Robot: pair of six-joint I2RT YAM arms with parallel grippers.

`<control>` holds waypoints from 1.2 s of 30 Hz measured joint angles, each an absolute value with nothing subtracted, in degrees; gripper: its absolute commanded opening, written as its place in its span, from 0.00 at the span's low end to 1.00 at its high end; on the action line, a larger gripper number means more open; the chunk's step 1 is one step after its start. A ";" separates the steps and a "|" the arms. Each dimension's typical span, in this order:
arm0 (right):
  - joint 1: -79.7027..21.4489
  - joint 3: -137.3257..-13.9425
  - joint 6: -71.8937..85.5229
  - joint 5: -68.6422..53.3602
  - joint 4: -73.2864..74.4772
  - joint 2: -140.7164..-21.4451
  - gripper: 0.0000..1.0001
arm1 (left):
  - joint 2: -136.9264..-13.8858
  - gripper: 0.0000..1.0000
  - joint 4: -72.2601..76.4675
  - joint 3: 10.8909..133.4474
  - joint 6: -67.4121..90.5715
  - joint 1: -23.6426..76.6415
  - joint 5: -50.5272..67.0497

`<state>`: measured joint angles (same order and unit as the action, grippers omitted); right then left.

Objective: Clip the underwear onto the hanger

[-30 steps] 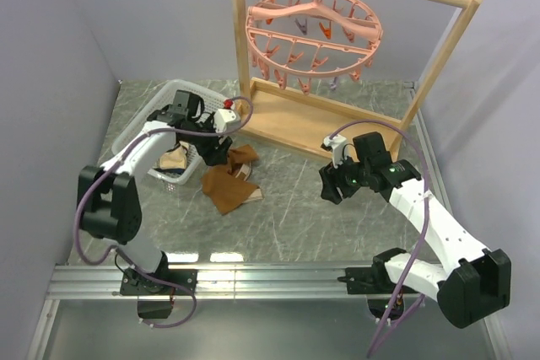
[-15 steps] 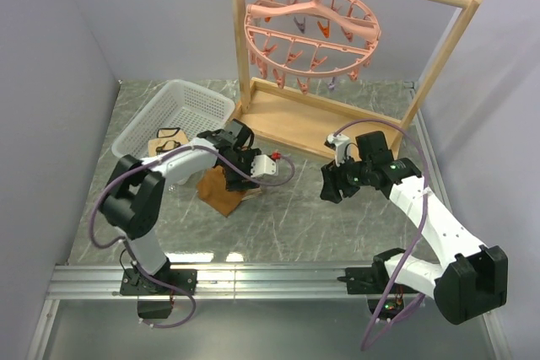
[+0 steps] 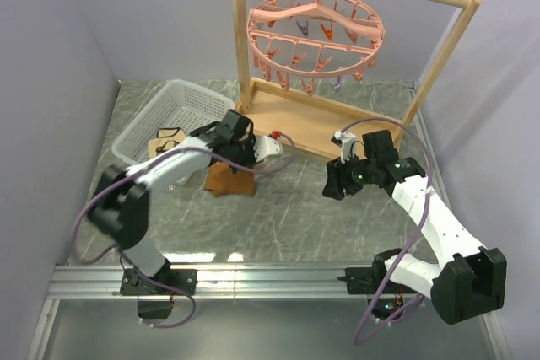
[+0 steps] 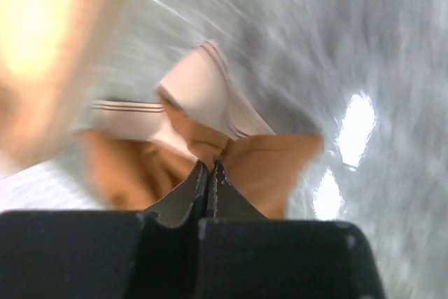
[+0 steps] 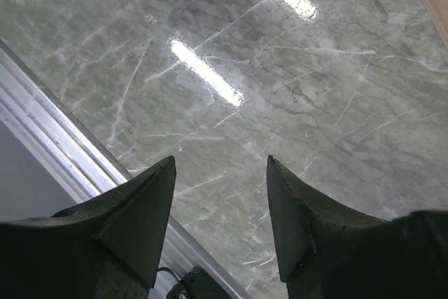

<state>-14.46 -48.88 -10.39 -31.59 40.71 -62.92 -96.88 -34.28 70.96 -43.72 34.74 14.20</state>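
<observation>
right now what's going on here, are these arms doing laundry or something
The left gripper is shut on a fold of the brown underwear, low over the table in front of the wooden rack. The right gripper is open and holds nothing, hovering above bare tabletop. The pink hanger hangs from the rack's top rail, with the underwear not yet clipped to it. A beige garment lies in the white basket on the left.
</observation>
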 measured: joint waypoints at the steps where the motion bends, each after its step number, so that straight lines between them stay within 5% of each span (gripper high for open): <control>1: -13.82 -48.90 -10.09 -32.08 40.73 -62.98 0.58 | -92.92 0.00 -30.48 69.23 -40.56 35.14 13.52; 6: -8.36 -51.88 -8.38 -36.53 41.71 -67.22 0.48 | -72.73 0.01 -12.51 52.90 -29.61 45.30 3.11; 12: -3.92 -53.21 -6.92 -39.83 42.37 -72.20 0.46 | -77.97 0.41 -9.02 47.11 -21.21 61.60 0.36; 18: -3.79 -53.25 -6.31 -41.52 43.72 -72.25 0.46 | -87.35 0.67 -14.00 52.12 -15.05 63.75 4.34; 27: -3.42 -53.25 -4.93 -45.06 44.93 -73.97 0.42 | -83.88 0.70 -20.58 68.34 -13.15 46.61 14.06; 36: -9.26 -53.25 -9.04 -43.92 44.80 -75.72 0.45 | -105.32 0.66 -28.25 80.49 -18.90 40.58 13.37</control>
<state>-9.26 -53.25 -9.04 -43.92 44.80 -75.72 -105.32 -28.25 80.49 -18.90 40.58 13.37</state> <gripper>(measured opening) 0.441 0.698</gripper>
